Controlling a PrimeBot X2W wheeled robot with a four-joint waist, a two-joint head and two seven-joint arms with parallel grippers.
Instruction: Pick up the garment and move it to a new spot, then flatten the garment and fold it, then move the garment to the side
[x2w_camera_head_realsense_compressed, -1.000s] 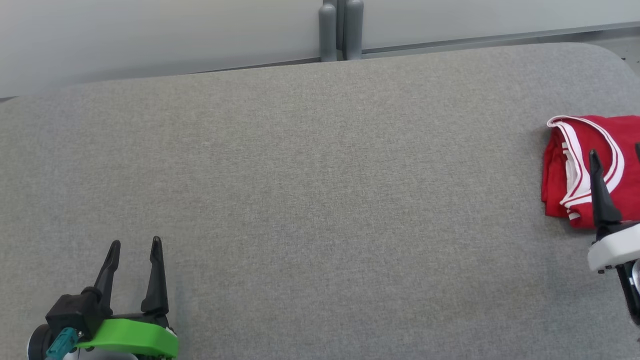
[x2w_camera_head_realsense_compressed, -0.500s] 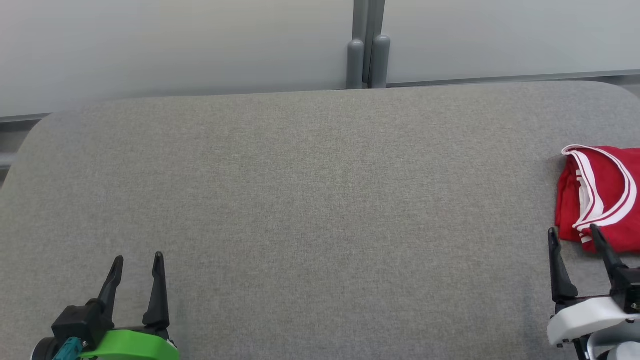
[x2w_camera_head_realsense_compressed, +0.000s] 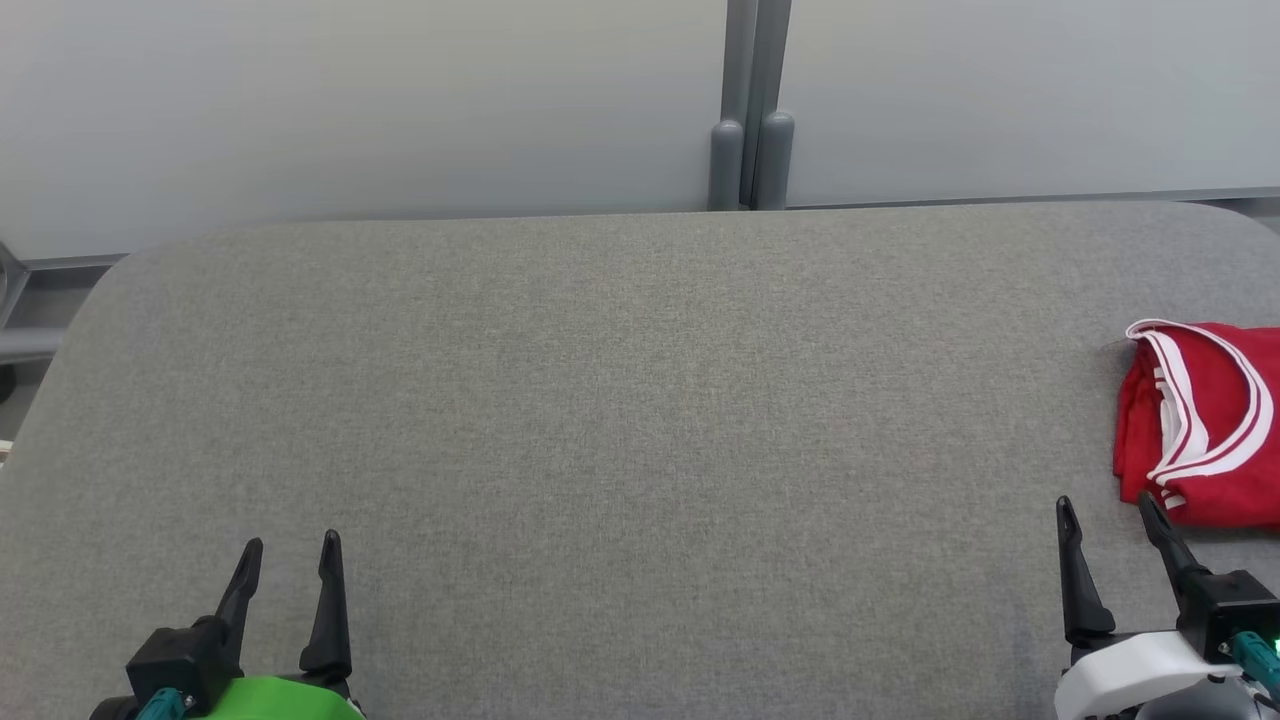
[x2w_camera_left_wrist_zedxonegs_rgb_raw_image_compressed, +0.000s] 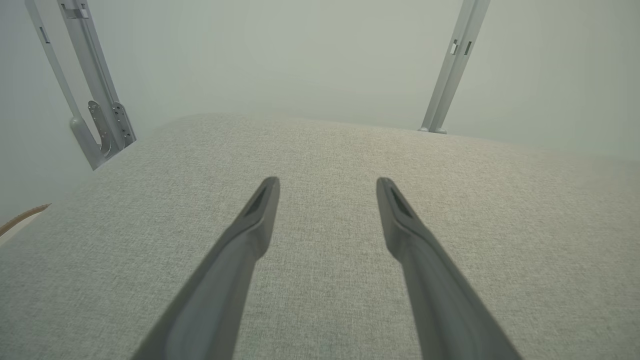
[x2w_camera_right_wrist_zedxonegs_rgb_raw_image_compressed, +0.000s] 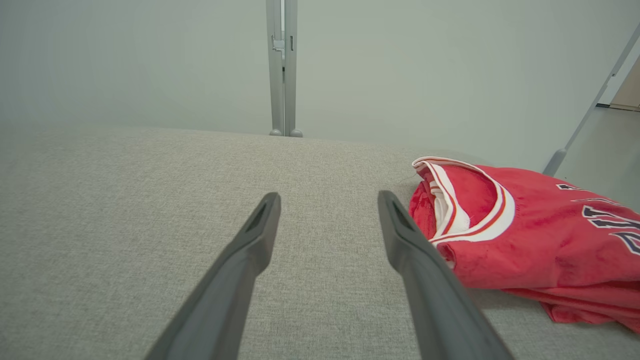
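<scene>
Across the near field lay the grey fabric worktop (x2w_camera_head_realsense_compressed: 600, 400), with a pale partition behind it. At the worktop's right edge sat the red garment (x2w_camera_head_realsense_compressed: 1215, 470), folded into a compact stack and partly cut off by the border of the head view. The right wrist view showed the stack lying flat, dark lettering (x2w_camera_right_wrist_zedxonegs_rgb_raw_image_compressed: 607, 220) uppermost and the white trim (x2w_camera_right_wrist_zedxonegs_rgb_raw_image_compressed: 502, 212) of one opening turned toward the worktop's middle.

The right end effector (x2w_camera_head_realsense_compressed: 1103, 500) stood just beside the garment's near corner, jaws spread wide and holding nothing. Its outer finger (x2w_camera_right_wrist_zedxonegs_rgb_raw_image_compressed: 400, 225) crossed in front of the cloth's edge, and whether it touched could not be told. The left end effector (x2w_camera_head_realsense_compressed: 292, 540) sat low at the opposite side, well apart from the garment, equally wide and empty.

With the fold apparently made and the stack already off to the side, the step in hand looked like the last placing. Doing it well probably meant lifting the right fingers up and away, not dragging them sideways past the corner, since a snag on the loose trim could undo the fold. Any final nudge seemed better aimed at the thick folded edge.
</scene>
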